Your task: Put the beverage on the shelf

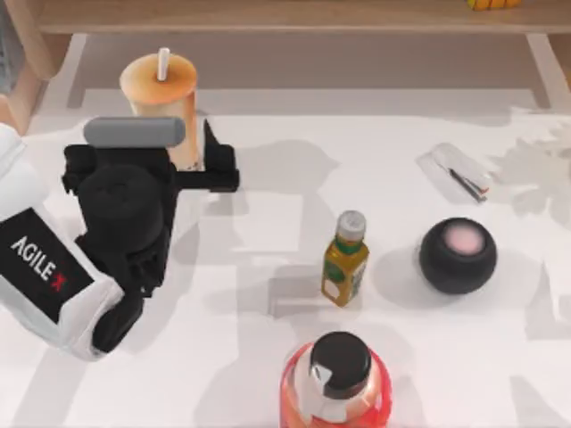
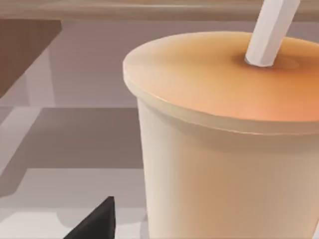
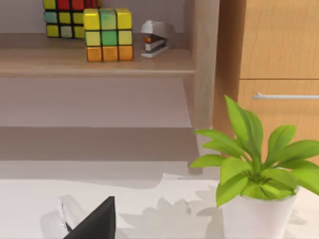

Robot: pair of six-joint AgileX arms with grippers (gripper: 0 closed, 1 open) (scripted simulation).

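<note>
Open table [image 1: 268, 178] btwn beverage [image 1: 165, 98] & small bottle [image 1: 346, 260]

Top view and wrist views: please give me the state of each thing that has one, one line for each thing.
Milk tea cup: upright, lid on, straw in, on the table before the shelf, not yet on it.
Left tool: at the cup's side.
Yellow-green bottle: upright, capped.
Red bottle: upright, capped.
Black round speaker: resting on the table.
Potted plant: upright.
Rubik's cubes: on the shelf.
</note>
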